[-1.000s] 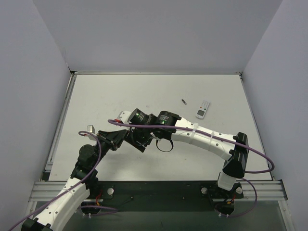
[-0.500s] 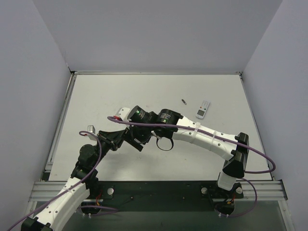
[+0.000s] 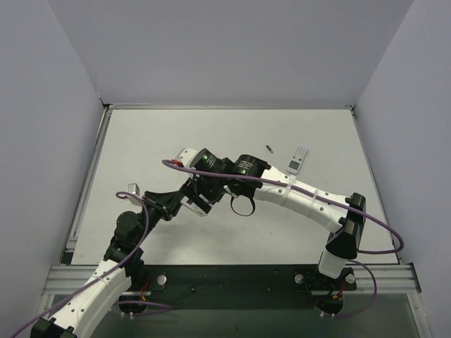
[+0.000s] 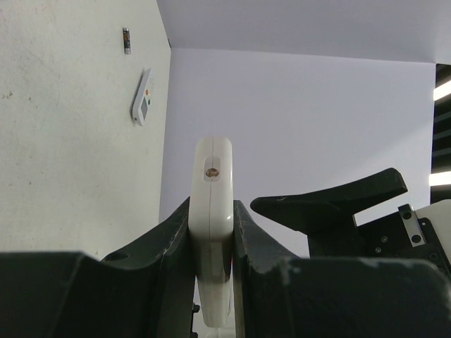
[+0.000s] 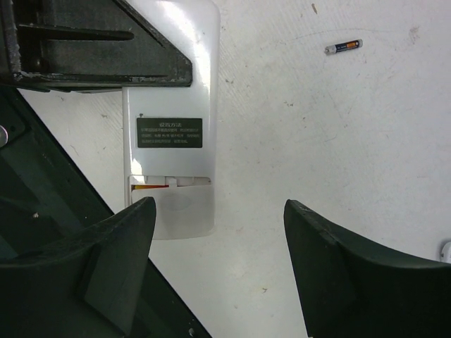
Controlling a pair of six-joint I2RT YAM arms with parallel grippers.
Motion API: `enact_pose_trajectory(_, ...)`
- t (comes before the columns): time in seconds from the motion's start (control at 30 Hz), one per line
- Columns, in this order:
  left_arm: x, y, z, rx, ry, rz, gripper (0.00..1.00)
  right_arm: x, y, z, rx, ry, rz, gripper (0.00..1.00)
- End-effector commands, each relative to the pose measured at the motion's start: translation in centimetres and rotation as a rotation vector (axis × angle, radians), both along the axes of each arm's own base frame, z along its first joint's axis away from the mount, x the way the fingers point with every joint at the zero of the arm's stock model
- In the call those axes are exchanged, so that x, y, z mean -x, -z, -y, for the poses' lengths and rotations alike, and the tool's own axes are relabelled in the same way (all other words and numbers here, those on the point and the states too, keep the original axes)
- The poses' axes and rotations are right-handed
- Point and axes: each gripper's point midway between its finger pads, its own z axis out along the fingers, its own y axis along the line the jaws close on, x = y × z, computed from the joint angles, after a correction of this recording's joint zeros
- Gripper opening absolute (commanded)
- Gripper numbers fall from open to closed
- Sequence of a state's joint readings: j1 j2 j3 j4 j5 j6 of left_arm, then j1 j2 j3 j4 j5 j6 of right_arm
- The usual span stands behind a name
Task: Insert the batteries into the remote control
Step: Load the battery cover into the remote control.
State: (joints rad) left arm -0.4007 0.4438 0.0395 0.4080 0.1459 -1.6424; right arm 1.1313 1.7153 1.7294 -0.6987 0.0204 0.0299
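Toward 1 o'clock: white-faced remote (image 3: 297, 160) lay well clear of desk (image 3: 141, 141) edges.
Left end effector (image 4: 211, 211): gripped remote control (image 4: 213, 169).
Right end effector (image 5: 220, 211): stood wide.

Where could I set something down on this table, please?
Bare: the far-left quarter of the table and the strip along the back wall. Crowded: the middle, where left gripper and right gripper meet at the remote control, and around the white-faced remote and loose cell.

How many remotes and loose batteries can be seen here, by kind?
Remotes: 2, the remote control in the left end effector and a white-faced remote lying apart.
Loose batteries: 1, a dark battery.
Total: 3.
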Motion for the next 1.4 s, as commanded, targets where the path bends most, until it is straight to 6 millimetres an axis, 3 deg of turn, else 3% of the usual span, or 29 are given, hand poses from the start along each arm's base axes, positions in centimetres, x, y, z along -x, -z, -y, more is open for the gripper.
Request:
enact_pose_trajectory(0.0, 1.2, 6.2, -0.3, -0.019, 0.009, -0.089, 0.0, -0.6, 0.0, 0.3, -0.011, 0.038, 0.003, 0.68)
enact_pose_trajectory(0.57, 1.2, 5.5, -0.3, 0.018, 0.006, -0.083, 0.0, 0.2, 2.0, 0.7, 0.026, 0.031, -0.044, 0.68)
enact_pose_trajectory(1.37, 0.9, 4.9, -0.7, 0.043, -0.023, -0.072, 0.0, 1.3, 1.0, 0.0, -0.058, 0.013, -0.078, 0.61)
